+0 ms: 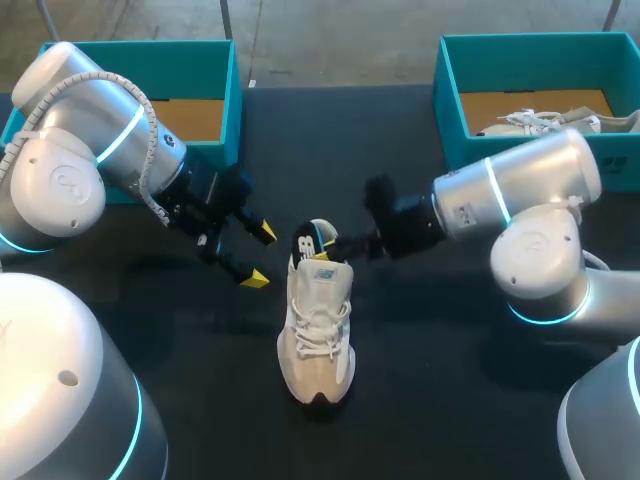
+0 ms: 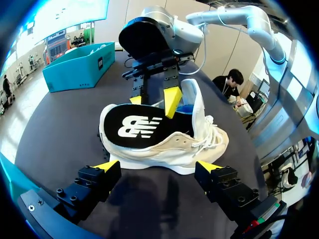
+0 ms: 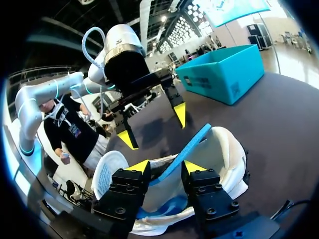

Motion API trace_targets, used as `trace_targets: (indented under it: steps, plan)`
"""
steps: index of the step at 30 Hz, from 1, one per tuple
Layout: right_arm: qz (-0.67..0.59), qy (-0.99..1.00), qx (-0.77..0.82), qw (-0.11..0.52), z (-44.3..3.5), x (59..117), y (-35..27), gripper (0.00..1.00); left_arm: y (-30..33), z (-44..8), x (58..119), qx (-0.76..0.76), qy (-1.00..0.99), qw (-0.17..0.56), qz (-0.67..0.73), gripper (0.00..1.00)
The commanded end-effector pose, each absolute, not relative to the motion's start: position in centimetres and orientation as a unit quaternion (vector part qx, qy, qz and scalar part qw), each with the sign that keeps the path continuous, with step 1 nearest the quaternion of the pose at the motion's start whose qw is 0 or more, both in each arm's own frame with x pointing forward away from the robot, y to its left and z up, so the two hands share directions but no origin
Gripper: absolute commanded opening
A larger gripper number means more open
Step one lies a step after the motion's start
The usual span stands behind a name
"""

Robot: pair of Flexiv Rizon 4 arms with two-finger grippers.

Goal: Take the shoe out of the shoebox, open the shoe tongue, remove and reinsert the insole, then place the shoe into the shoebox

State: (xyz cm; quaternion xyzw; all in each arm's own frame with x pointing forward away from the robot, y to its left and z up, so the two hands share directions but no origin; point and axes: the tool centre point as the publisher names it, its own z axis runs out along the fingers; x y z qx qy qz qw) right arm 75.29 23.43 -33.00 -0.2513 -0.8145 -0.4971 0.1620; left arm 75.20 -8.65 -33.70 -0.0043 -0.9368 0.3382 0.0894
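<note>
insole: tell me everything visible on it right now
The insole is thin and foam-like, black on one face with a white logo, blue along its edge. It is partly out, standing up from the heel opening of the white shoe. It passes through the right gripper; whether clamped is unclear.

Shoe [image 1: 318, 335]: on the table [image 1: 430, 400], just ahead of the left gripper [image 1: 260, 256], heel under the right gripper [image 1: 325, 248].
Insole [image 3: 182, 157]: between the right gripper's fingers, lower end in the shoe.
Left box [image 1: 205, 70]: behind the left gripper.
Right box [image 1: 450, 90]: behind the right gripper, second shoe [image 1: 545, 122] inside.
</note>
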Motion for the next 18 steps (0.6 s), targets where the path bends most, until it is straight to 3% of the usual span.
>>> trace_targets:
  steps: [1, 8, 10, 12, 14, 18]
  plan:
    - [-0.494, -0.817, -0.245, 0.167, -33.1, 76.4, 24.3, 0.41, -8.7, -33.7, 75.2, -0.004, -0.937, 0.089, 0.337, 1.0]
    - [-0.489, -0.82, -0.238, 0.18, -33.4, 77.3, 24.8, 0.43, -8.7, -33.7, 75.2, -0.004, -0.937, 0.089, 0.337, 1.0]
    - [-0.486, -0.82, -0.24, 0.182, -33.3, 77.4, 24.9, 0.39, -8.7, -33.7, 75.2, -0.004, -0.937, 0.089, 0.337, 1.0]
    - [-0.483, -0.821, -0.244, 0.184, -33.3, 77.4, 24.8, 0.32, -8.7, -33.7, 75.2, -0.004, -0.937, 0.089, 0.337, 1.0]
    - [-0.478, -0.821, -0.248, 0.187, -33.3, 77.3, 24.6, 0.0, -8.7, -33.7, 75.2, -0.004, -0.937, 0.089, 0.337, 1.0]
    - [-0.473, -0.82, -0.256, 0.195, -33.5, 76.3, 24.0, 0.0, -8.7, -33.7, 75.2, -0.004, -0.937, 0.089, 0.337, 1.0]
